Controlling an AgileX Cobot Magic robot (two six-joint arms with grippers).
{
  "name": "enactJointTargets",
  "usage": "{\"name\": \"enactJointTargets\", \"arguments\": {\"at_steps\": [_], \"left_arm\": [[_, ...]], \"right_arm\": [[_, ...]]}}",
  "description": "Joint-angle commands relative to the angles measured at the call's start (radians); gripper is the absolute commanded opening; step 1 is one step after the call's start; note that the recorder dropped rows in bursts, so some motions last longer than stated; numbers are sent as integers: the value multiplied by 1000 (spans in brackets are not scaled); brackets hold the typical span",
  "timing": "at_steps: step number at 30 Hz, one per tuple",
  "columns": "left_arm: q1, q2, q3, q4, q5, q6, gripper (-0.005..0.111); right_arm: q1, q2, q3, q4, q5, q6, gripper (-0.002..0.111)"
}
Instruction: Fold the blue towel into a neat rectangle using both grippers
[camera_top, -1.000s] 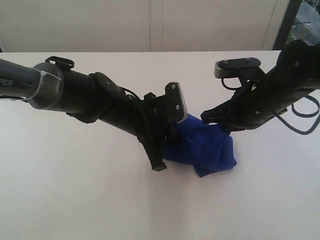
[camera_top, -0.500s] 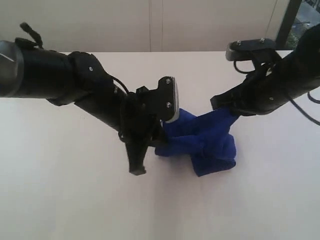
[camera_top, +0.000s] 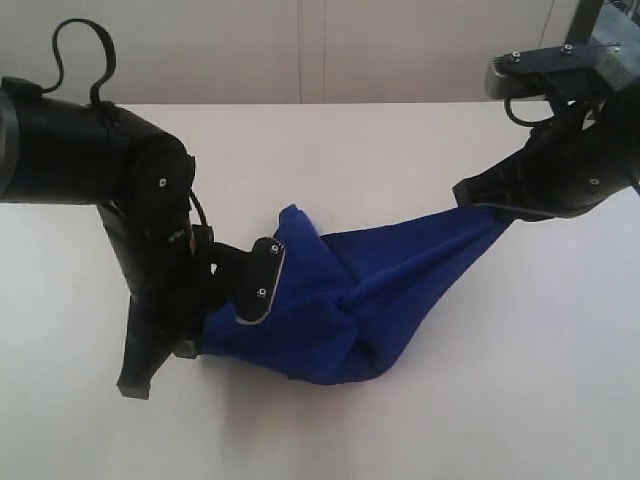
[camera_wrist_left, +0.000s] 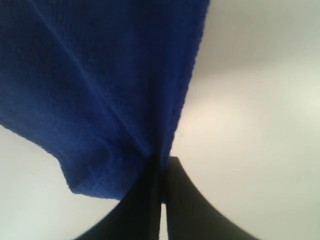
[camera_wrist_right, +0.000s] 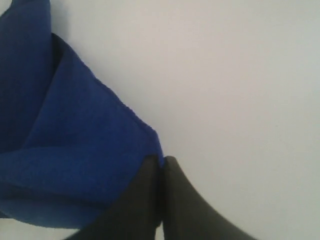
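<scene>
Blue terry towel (camera_top: 380, 290) hangs slung between your two arms, its crumpled middle sagging down toward the white surface (camera_top: 420, 160). Nothing looks folded yet, and you have it only partly spread. The wrist views show what the exterior hides: left pincer (camera_wrist_left: 161, 167) and right pincer (camera_wrist_right: 161, 165) each clamped on a towel edge.

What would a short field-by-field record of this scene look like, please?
towel: blue, slung between both grippers, crumpled and sagging in the middle
left gripper: shut on the towel's edge, low near the table
right gripper: shut on the towel's other end, held higher
fold state: not yet a neat rectangle
table: white, nothing else on it in view
</scene>
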Motion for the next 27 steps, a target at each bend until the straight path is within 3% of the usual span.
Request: {"name": "enactJointTargets", "arguments": {"at_steps": [1, 5, 12, 15, 24, 27], "left_arm": [[-2, -7, 23, 8, -14, -88, 0], [-2, -9, 18, 14, -72, -238, 4], [-2, -11, -21, 15, -64, -504, 45], [-2, -37, -50, 15, -43, -635, 58], [-2, -114, -91, 47, 121, -987, 60], [-2, -114, -79, 108, 152, -1222, 60]], "right_arm": [[-6, 39, 0, -17, -2, -1, 0], [-2, 56, 0, -17, -7, -1, 0], [-3, 56, 0, -9, -7, -1, 0], [-3, 56, 0, -7, -7, -1, 0], [-3, 56, 0, -3, -7, 1, 0], [-2, 56, 0, -1, -7, 1, 0]]}}
